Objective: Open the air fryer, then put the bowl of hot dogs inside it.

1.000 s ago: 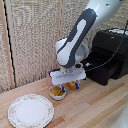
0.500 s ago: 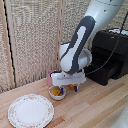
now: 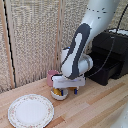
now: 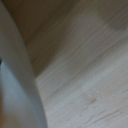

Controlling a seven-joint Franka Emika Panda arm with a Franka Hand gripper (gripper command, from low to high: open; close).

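Since a second ago the arm has leaned lower over the bowl (image 3: pixel 59 94), and the white blocky gripper (image 3: pixel 67 88) now sits right on top of it; its fingers are spread, not closed on the rim. Small and round, the white bowl holds orange-yellow hot dogs (image 3: pixel 58 92) on the pale wood-grain counter (image 3: pixel 95 107). Behind it peeks a pink mug (image 3: pixel 51 75). Well apart, toward the exterior view's left, lies a patterned white plate (image 3: pixel 30 110). A glossy black boxy air fryer (image 3: pixel 111 52) stands at the right, its drawer pulled out. Only the wrist view shows close wood grain beside a blurred grey-white curved edge.
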